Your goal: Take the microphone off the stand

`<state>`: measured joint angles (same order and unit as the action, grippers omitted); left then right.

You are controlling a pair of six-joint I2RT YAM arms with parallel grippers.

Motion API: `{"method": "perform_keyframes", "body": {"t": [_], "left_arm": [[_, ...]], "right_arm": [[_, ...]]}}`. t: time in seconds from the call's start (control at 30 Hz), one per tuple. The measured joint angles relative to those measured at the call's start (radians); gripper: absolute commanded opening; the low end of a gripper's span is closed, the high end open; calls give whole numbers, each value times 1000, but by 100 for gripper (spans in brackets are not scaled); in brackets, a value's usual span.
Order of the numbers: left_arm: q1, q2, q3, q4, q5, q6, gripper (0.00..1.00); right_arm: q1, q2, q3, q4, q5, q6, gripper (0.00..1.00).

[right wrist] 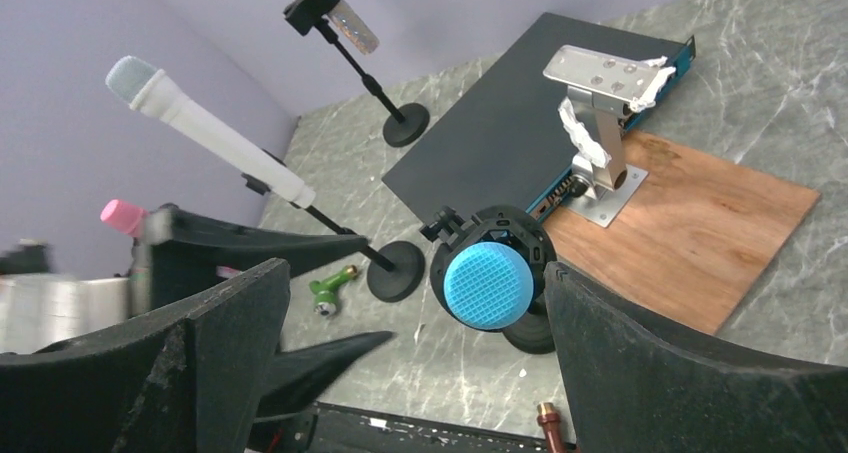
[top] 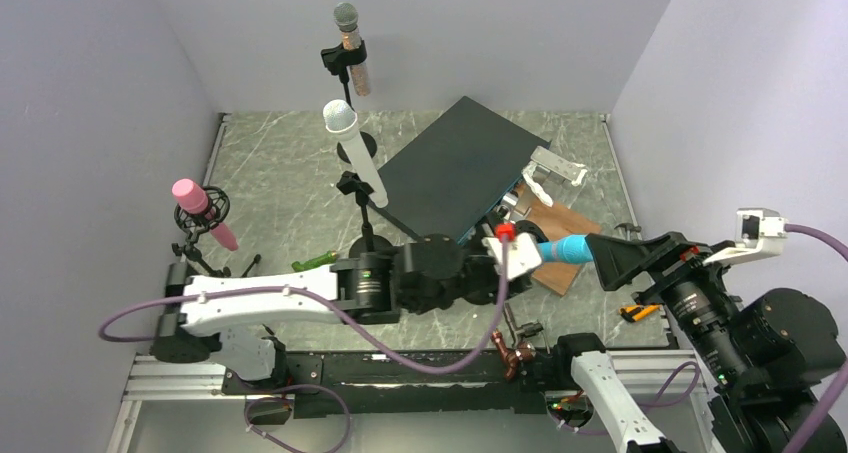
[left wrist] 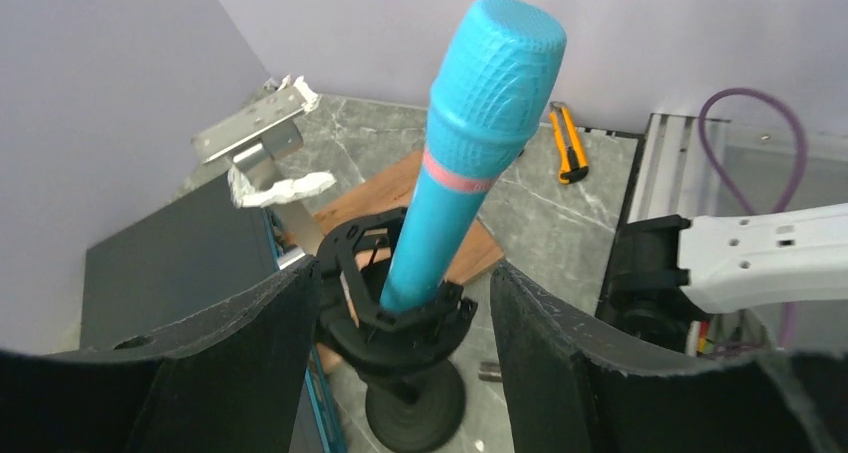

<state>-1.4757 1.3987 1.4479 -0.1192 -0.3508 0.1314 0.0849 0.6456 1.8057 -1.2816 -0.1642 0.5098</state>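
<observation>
The blue microphone (top: 566, 249) with a pink band sits in a black shock-mount stand (left wrist: 404, 325) on a round base. In the left wrist view the microphone (left wrist: 470, 143) rises tilted out of the mount. My left gripper (left wrist: 400, 318) is open, one finger on each side of the mount, with gaps showing. In the top view it (top: 518, 257) is at the microphone's lower end. My right gripper (right wrist: 415, 318) is open, and the microphone's mesh head (right wrist: 488, 285) lies ahead of its fingertips without touching them. In the top view it (top: 603, 255) is just right of the head.
A black box (top: 460, 168) and a wooden board (right wrist: 700, 228) with a metal bracket (right wrist: 600, 123) lie behind the stand. White (top: 355, 153), pink (top: 205, 213) and silver-headed (top: 350, 48) microphones stand on other stands. A green part (top: 315, 263) and an orange knife (left wrist: 567, 143) lie on the table.
</observation>
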Motion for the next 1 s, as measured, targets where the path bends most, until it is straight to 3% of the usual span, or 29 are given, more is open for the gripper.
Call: {"method": "perform_keyframes", "body": {"t": [0.23,0.67,1.0], "left_arm": [[0,183,108,72,52,117,68],[0,277,187,162,138,171,67],[26,365,243,158,151,172,28]], "right_arm": [[6,2,105,-11,11,3,100],[103,5,192,-62,107,13,100],[136,8,196,-69,141,26,100]]}}
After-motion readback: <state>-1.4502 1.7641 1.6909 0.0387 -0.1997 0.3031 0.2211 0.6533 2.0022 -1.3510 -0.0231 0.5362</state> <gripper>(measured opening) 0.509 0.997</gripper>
